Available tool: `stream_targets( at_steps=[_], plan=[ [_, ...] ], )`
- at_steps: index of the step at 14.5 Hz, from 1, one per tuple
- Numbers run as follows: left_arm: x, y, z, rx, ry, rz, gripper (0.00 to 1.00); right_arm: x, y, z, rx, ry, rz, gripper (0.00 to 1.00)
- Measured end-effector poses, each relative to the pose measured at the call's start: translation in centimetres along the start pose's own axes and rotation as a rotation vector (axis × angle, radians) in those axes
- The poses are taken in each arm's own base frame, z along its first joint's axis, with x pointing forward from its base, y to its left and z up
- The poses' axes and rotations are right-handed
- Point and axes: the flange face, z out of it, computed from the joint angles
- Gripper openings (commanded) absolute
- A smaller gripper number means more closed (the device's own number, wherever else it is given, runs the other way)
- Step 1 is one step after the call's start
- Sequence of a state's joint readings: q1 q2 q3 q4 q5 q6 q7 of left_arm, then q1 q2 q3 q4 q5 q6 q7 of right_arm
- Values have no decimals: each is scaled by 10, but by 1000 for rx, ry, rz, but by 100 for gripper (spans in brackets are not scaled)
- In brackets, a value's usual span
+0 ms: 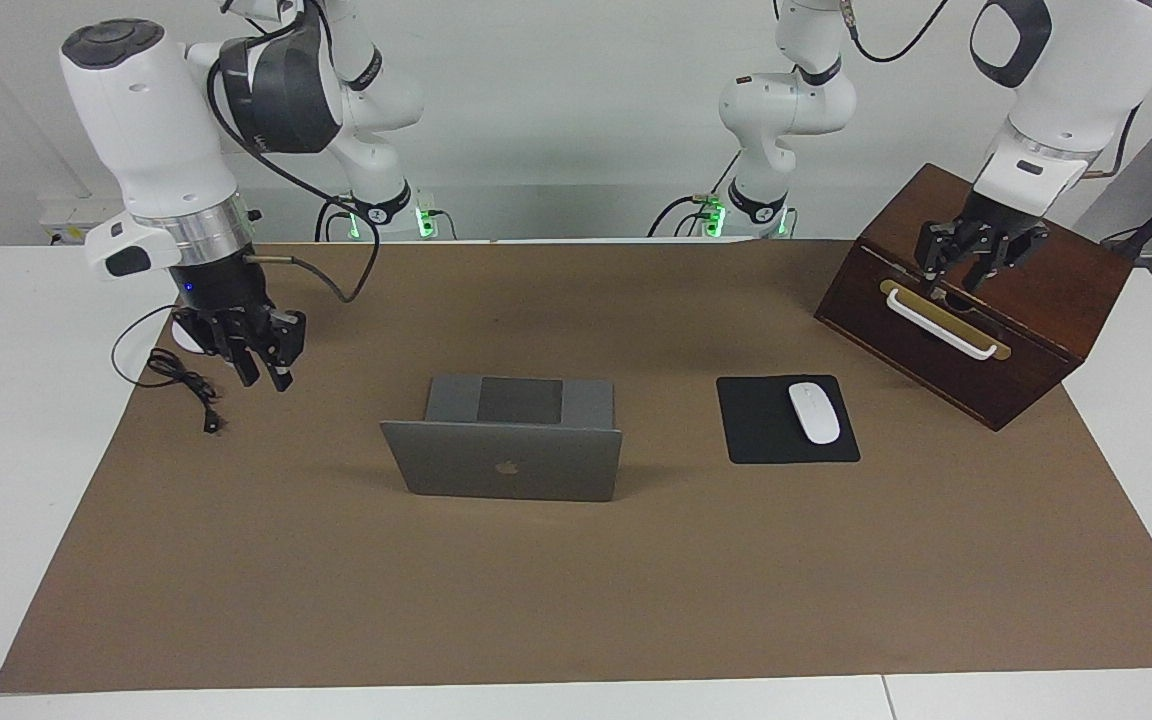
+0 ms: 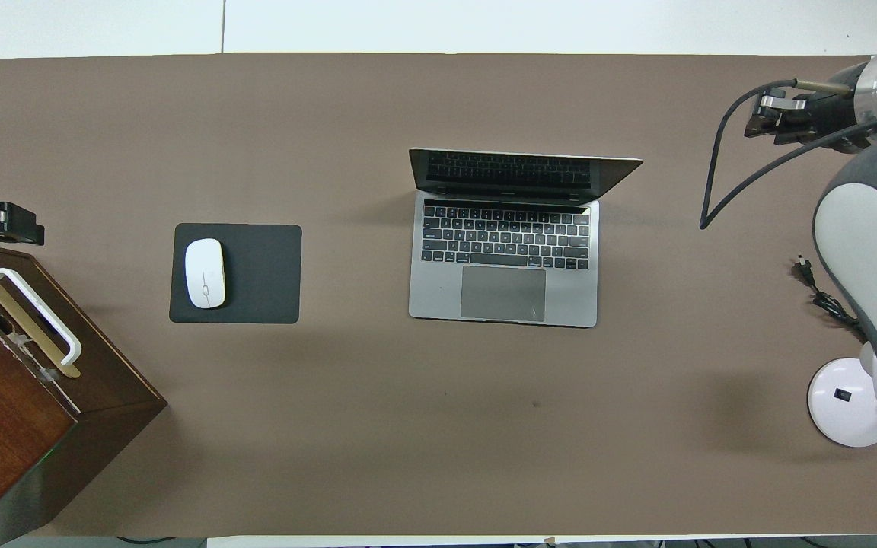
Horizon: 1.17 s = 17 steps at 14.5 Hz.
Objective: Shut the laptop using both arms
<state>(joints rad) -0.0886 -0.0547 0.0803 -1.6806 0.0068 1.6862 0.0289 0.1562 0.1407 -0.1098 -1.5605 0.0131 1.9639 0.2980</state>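
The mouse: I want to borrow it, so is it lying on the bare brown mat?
No, the mouse rests on the black mouse pad, toward the pad's wooden-box side.

- I see a white table [image 1: 6, 450], and a large brown mat [image 1: 576, 580] covers most of its top.
- The laptop [image 1: 511, 450] stands open on the mat, about in the middle, its lid up and the keyboard toward the robots.
- A black mouse pad [image 1: 761, 430] lies beside it, toward the left arm's end, and a white mouse [image 1: 813, 412] rests on the pad.
- A dark wooden box [image 1: 976, 300] with a white handle sits at the left arm's end, turned at an angle.
- At the right arm's end I see the round white base of a lamp [image 2: 849, 403] and a black cable [image 1: 181, 385] lying on the mat edge.
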Motion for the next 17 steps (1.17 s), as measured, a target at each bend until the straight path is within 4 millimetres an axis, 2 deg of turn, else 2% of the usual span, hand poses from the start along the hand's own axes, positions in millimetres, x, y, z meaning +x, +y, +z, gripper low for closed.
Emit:
stream_targets(
  at_steps=[4,7,9,12,15,17],
  plan=[
    [2,5,0,-5,15,7,0,7,-21,4,20,53,-39,0],
    [5,26,5,-33,35,39,0,22,-53,8,38,92,-92,0],
    [7,52,11,-55,64,82,0,32,-75,15,50,124,-144,0],
    [5,108,30,-89,141,169,0,32,-105,29,37,152,-251,0],
    [-15,155,57,-117,237,244,0,30,-120,36,31,182,-318,0],
    [-35,177,75,-134,312,283,0,33,-122,43,35,204,-332,0]
  ],
)
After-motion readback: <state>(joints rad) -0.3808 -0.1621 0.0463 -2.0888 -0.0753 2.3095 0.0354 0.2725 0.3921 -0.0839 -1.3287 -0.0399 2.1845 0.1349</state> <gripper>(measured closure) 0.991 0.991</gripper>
